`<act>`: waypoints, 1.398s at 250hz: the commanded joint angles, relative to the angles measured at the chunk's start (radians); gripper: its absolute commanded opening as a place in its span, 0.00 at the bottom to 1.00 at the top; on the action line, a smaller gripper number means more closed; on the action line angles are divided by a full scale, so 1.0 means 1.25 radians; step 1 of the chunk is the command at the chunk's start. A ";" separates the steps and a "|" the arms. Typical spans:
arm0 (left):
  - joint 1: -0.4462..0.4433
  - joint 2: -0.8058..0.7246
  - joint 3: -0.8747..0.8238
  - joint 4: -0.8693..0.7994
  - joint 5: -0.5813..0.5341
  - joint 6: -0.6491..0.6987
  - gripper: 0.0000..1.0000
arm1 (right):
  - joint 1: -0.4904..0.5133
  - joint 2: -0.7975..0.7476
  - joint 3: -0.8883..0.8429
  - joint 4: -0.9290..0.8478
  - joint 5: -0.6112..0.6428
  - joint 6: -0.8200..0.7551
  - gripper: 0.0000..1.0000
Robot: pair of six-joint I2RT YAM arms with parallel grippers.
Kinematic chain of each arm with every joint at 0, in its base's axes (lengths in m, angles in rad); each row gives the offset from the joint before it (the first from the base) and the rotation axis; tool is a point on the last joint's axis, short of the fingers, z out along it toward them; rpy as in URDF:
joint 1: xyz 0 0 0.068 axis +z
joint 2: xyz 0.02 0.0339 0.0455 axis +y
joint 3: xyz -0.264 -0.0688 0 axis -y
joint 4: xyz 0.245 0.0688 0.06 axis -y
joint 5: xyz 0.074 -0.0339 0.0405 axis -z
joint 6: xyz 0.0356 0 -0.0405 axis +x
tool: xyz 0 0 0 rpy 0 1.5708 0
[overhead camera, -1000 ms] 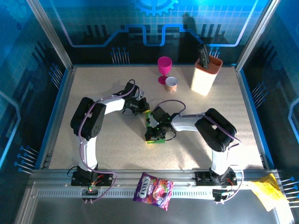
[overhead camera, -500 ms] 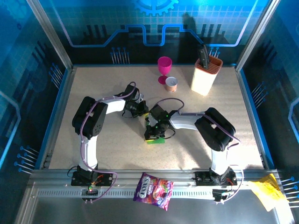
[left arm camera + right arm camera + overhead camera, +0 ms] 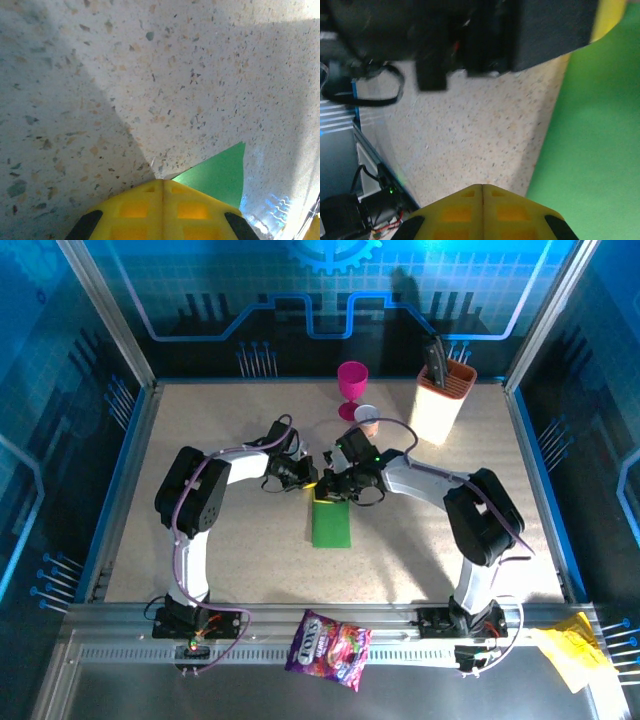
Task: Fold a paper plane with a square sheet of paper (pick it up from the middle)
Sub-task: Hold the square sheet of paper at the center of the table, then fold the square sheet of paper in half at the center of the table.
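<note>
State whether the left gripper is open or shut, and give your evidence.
Shut: on the left gripper the two yellow fingers meet along a seam, leaving no gap.

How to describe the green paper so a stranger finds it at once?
Look near the middle of the speckled table. The green paper lies flat there as a small rectangle, plain and bright, unlike the printed purple snack bag.

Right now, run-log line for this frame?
square sheet of paper: rectangle, flat on table | left gripper: jaws shut, at its far end | right gripper: jaws shut, same end
</note>
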 commanded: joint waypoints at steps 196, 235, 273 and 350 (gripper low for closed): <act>-0.013 0.028 -0.006 -0.041 -0.024 0.011 0.00 | 0.025 0.196 0.068 0.018 0.037 0.035 0.00; -0.015 0.031 -0.006 -0.043 -0.027 0.011 0.00 | 0.033 0.188 0.042 -0.001 0.037 0.006 0.00; -0.015 0.034 0.000 -0.056 -0.035 0.010 0.00 | 0.043 0.163 0.006 -0.006 0.035 -0.016 0.00; -0.016 0.036 0.007 -0.069 -0.043 0.014 0.00 | 0.079 0.120 -0.057 0.002 0.013 -0.043 0.00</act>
